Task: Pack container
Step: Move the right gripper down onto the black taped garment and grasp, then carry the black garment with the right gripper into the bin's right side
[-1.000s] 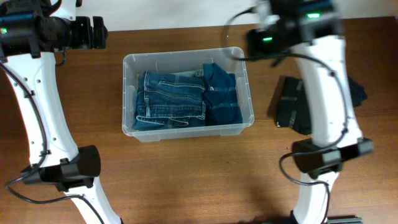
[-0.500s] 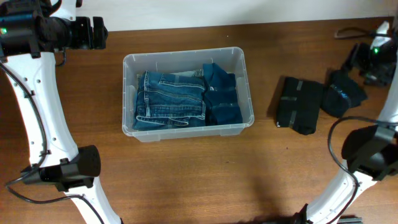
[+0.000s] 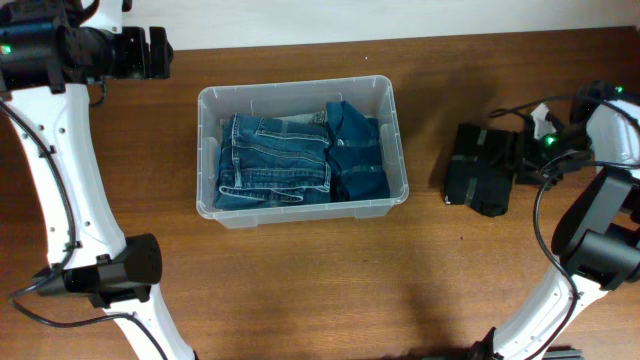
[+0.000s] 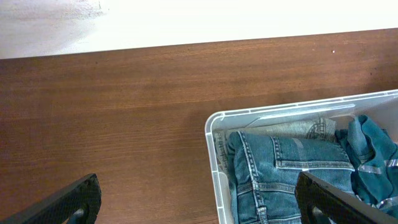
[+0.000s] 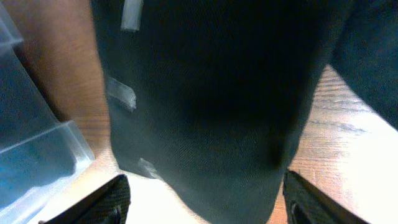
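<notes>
Dark folded garment [image 3: 478, 178] lies on wooden table [image 3: 300, 285].

No legible text, brand, number anywhere; faint print on denim lining [image 4: 311, 128] in container [image 4: 216, 169] too blurred to read.

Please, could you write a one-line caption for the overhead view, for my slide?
Clear container holding folded jeans; the open right gripper is above dark clothes on the table.

A brown wooden table [image 3: 300, 290] is bearing three things directly. The container [image 3: 300, 92], a clear bin, is sitting left of centre, nearer the far edge than the near one. A dark folded garment [image 3: 478, 185] is lying flat to its right, apart from it, with pale strips showing along its left side.
</notes>
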Motion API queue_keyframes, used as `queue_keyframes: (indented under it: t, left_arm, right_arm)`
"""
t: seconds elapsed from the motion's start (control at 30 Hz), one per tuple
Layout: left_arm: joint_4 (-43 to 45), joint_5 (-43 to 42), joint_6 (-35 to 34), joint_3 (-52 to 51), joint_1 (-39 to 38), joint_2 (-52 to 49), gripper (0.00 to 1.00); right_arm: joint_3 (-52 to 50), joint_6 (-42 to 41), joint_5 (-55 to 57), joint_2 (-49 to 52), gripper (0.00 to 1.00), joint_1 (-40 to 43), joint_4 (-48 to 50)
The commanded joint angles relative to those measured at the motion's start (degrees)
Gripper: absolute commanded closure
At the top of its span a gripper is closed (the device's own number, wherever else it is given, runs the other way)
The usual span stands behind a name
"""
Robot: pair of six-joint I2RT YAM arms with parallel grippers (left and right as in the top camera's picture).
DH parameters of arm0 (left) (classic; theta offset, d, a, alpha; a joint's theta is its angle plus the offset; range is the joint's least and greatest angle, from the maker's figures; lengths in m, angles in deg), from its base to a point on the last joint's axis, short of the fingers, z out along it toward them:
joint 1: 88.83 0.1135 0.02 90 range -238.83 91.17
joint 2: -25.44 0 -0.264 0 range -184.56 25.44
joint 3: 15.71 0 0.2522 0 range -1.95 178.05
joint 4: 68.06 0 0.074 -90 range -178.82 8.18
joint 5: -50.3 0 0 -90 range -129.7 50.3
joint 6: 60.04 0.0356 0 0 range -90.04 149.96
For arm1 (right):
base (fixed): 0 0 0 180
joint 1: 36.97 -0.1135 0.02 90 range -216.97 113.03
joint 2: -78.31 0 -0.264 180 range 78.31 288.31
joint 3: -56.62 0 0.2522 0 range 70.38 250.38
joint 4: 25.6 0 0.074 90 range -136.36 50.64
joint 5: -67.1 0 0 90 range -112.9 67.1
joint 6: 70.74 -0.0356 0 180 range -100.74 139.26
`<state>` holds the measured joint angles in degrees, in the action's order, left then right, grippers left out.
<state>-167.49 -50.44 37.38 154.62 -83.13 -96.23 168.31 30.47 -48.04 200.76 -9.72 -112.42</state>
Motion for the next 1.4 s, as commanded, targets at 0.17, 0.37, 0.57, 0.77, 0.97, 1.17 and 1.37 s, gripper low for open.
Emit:
queue_keyframes:
  t: [0.17,0.37,0.57,0.77,0.97,1.17,1.37]
  left_arm:
    - [0.15,-0.39,-0.46,-0.22,0.11,-0.37,0.01]
    - [0.15,-0.42,-0.46,-0.22,0.11,-0.37,0.01]
    - [0.17,-0.42,-0.48,-0.22,0.09,-0.37,0.01]
    - [0.17,-0.42,-0.48,-0.22,0.09,-0.37,0.01]
    - [0.09,-0.42,-0.48,-0.22,0.11,-0.37,0.01]
    - [0.07,-0.42,-0.48,-0.22,0.11,-0.37,0.01]
    - [-0.02,-0.39,-0.48,-0.22,0.11,-0.37,0.01]
  right_arm:
    - [-10.32,1.66,-1.66,-0.26,0.45,-3.19,11.76]
    - [-10.29,0.50,-1.88,-0.39,0.96,-6.56,12.37]
    - [0.42,0.39,-2.71,-5.09,0.96,-7.76,4.63]
    - [19.65,-0.11,-2.73,-12.61,0.96,-12.07,-5.68]
    - [24.68,-4.70,-3.39,-16.13,0.96,-22.84,-8.11]
    - [23.58,-10.78,-2.49,-14.97,0.96,-35.21,-7.96]
    - [16.37,-15.85,-0.85,-12.50,0.96,-41.24,-2.38]
